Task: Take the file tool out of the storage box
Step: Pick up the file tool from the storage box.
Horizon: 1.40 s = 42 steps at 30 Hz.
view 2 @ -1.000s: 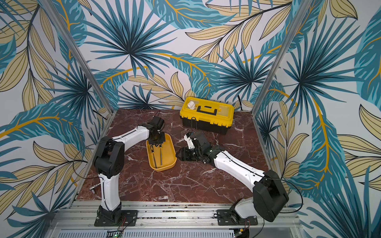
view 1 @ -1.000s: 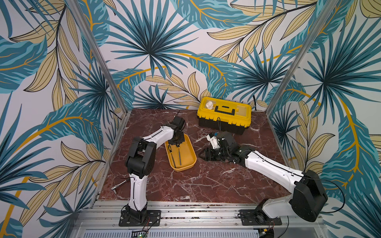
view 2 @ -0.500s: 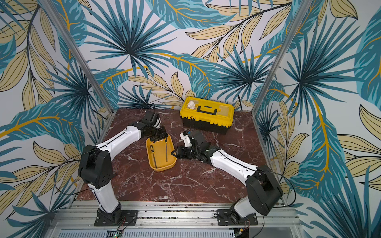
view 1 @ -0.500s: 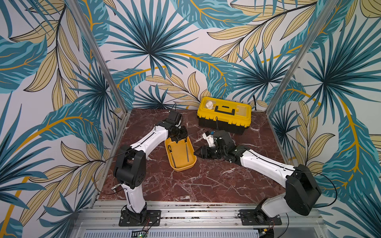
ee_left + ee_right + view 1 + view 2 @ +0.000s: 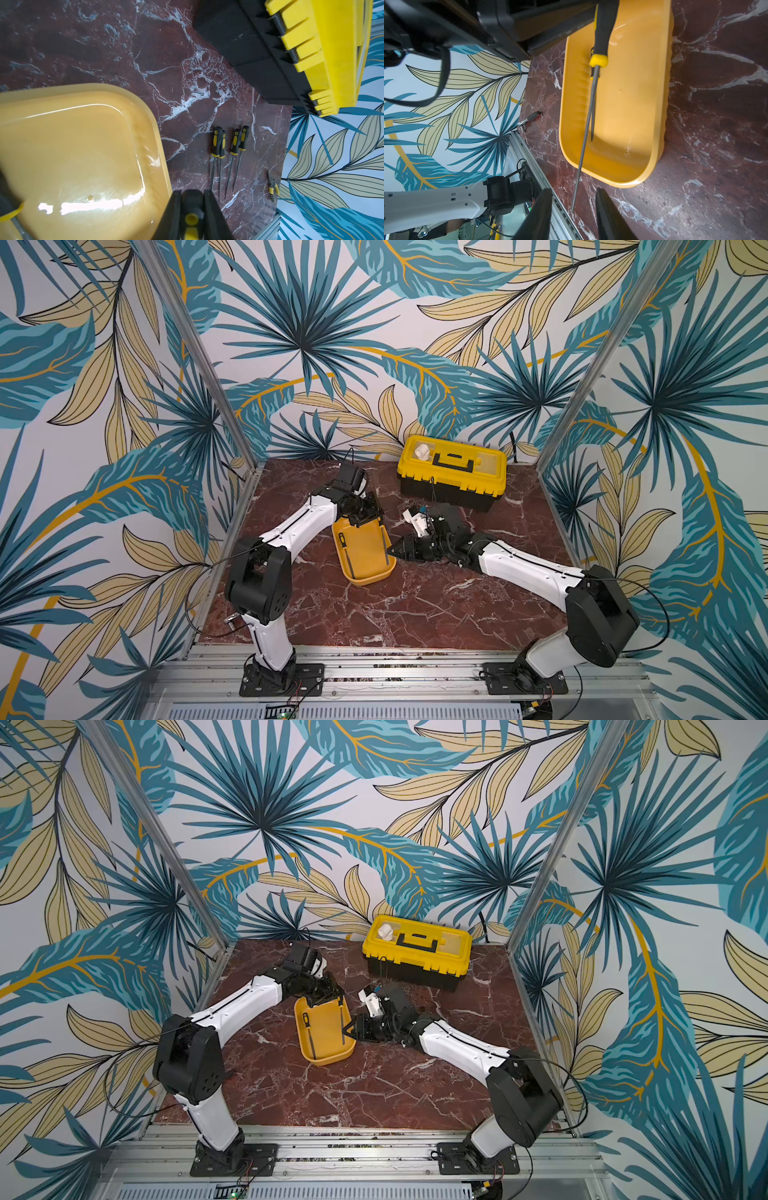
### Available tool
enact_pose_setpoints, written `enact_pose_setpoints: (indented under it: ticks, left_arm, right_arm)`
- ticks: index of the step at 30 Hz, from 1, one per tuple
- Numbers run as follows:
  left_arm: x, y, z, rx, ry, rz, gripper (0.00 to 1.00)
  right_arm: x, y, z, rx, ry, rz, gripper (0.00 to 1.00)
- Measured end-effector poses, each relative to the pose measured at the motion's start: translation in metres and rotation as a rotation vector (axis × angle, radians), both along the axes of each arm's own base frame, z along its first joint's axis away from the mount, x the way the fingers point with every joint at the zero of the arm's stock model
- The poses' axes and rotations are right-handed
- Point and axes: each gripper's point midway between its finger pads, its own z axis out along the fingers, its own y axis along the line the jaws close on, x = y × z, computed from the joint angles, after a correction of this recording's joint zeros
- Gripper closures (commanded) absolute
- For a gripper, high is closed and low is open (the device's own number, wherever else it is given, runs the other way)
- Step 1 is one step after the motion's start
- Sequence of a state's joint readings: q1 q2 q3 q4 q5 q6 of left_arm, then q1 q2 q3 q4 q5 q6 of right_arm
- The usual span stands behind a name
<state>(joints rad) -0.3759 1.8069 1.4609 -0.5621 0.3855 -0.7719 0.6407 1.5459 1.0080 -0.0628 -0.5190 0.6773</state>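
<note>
Left hand (image 5: 192, 194) clamped on the handle of the file (image 5: 602, 35), held over the far end of the yellow tray (image 5: 633, 93) on the table (image 5: 415, 605), shaft slanting along its right side, tip between the parted fingers of the right hand (image 5: 574, 199).

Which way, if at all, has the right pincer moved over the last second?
Yes: the right pincer slid toward the storage box, judged against the unmoved toolbox.

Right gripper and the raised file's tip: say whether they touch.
Apart. The right wrist view shows the file tip between the open fingers of the right gripper, with marble tabletop visible on both sides.
</note>
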Motion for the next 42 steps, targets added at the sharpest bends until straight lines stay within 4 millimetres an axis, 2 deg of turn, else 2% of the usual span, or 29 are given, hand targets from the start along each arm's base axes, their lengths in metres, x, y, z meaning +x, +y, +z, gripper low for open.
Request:
enact_pose_setpoints:
  ticks: [4, 10, 15, 28, 35, 39, 42]
  left_arm:
    - [0.001, -0.003, 0.003, -0.022, -0.003, 0.000, 0.85]
    - [0.002, -0.005, 0.005, -0.041, -0.001, 0.004, 0.85]
    - [0.002, -0.006, 0.006, -0.045, 0.001, 0.003, 0.85]
    - [0.002, -0.006, 0.006, -0.046, 0.001, 0.005, 0.86]
    - [0.002, -0.007, 0.007, -0.052, -0.001, 0.000, 0.75]
    - [0.001, -0.006, 0.006, -0.041, -0.008, -0.010, 0.63]
    - [0.000, 0.001, 0.000, 0.018, -0.012, -0.014, 0.52]
  right_arm:
    - [0.001, 0.002, -0.002, 0.005, 0.003, 0.003, 0.66]
    - [0.001, 0.003, -0.010, -0.004, 0.024, 0.002, 0.76]
    - [0.000, 0.005, -0.009, 0.002, 0.023, 0.004, 0.84]
    - [0.000, 0.005, -0.013, -0.005, 0.044, -0.006, 0.95]
    - [0.001, 0.004, -0.015, -0.014, 0.045, -0.014, 0.98]
    - [0.004, -0.002, -0.020, -0.058, 0.035, -0.035, 0.99]
    - [0.007, -0.011, -0.027, -0.126, 0.025, -0.064, 0.98]
